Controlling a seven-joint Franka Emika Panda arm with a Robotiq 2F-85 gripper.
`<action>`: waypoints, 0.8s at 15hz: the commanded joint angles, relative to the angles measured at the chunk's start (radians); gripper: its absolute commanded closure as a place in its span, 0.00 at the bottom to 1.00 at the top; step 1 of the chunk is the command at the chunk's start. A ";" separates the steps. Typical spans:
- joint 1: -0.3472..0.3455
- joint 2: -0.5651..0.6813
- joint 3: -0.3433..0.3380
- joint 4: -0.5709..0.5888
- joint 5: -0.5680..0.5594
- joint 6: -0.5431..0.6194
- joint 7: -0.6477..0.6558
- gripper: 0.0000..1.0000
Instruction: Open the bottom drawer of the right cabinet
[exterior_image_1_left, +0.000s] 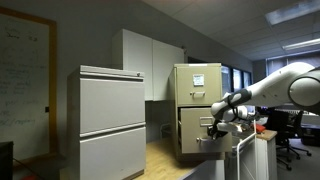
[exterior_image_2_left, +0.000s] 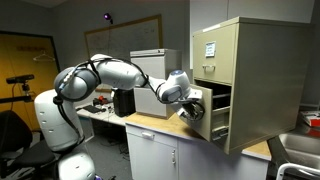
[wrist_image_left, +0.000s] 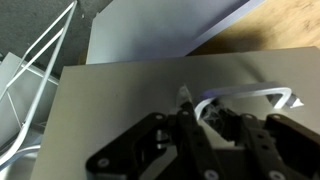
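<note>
The right cabinet (exterior_image_1_left: 198, 95) is tall and beige, with white papers on its upper drawer front; it shows in both exterior views (exterior_image_2_left: 262, 80). Its bottom drawer (exterior_image_1_left: 192, 132) is pulled partly out, and a dark gap shows above it (exterior_image_2_left: 220, 128). My gripper (exterior_image_1_left: 212, 128) is at the drawer front (exterior_image_2_left: 193, 108). In the wrist view the plain beige front (wrist_image_left: 120, 110) fills the lower part of the frame. My gripper (wrist_image_left: 200, 115) is shut on one end of the silver handle (wrist_image_left: 255, 93).
A wide light-grey lateral cabinet (exterior_image_1_left: 110, 120) stands beside the beige one, with white wall cupboards (exterior_image_1_left: 150, 60) behind. A wooden counter (exterior_image_2_left: 160, 128) runs under the arm. Office chairs (exterior_image_1_left: 290, 130) stand at the far side. A white wire frame (wrist_image_left: 40, 60) shows below the drawer.
</note>
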 joint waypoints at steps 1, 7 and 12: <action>-0.009 -0.130 -0.055 -0.184 -0.026 -0.068 -0.151 0.95; 0.013 -0.242 -0.090 -0.295 -0.031 -0.092 -0.163 0.95; 0.042 -0.316 -0.133 -0.362 0.004 -0.118 -0.200 0.95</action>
